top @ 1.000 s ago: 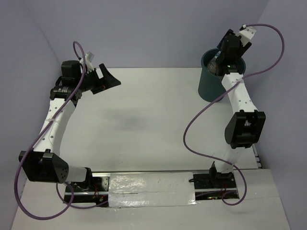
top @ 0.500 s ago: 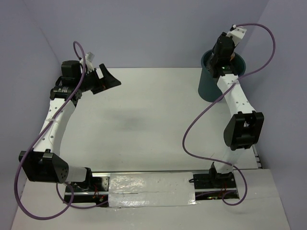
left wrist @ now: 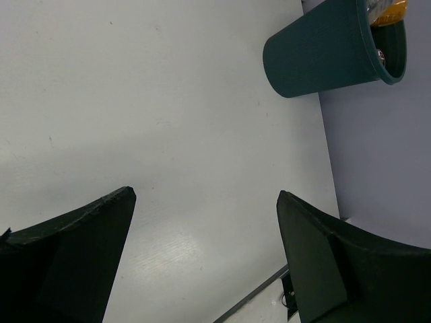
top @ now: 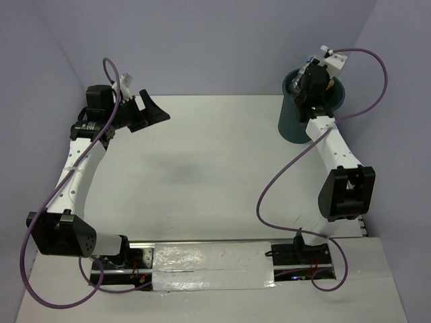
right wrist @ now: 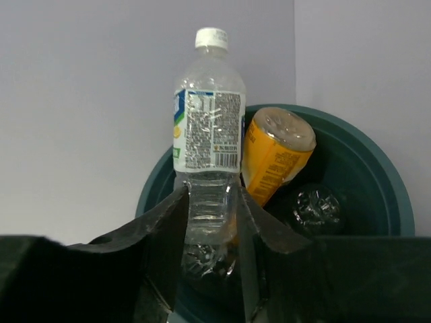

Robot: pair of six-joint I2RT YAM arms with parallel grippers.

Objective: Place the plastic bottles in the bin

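The right jaws are partly open and empty, just short of the lower body of a clear plastic bottle with a blue-and-white label and white cap (right wrist: 207,128). One finger shows in front of each side just under the label, and the bottle stands upright, cap uppermost. It props in the bin by itself, on what is already packed below.

Directly under and behind the bottle is the mouth of the dark teal round plastic bin (right wrist: 397,208). Three bottles already sit inside. An orange-yellow bottle (right wrist: 273,158) leans base-up against the far wall, close beside the upright one. A clear unlabelled bottle (right wrist: 315,207) shows its base to the right of that. A second clear bottle (right wrist: 205,262) lies low, just below the fingers. The upright bottle looks like the last of the four, and its foot appears to be inside the bin, below the rim, so the task is nearly done. What remains is for it to settle down into the bin. The risk is that the bottle stays propped on the others or tips outward over the rim.

The left jaws are spread wide with nothing between them, hanging above the pale table (left wrist: 168,114) well apart from the bin, probably parked out of the way.
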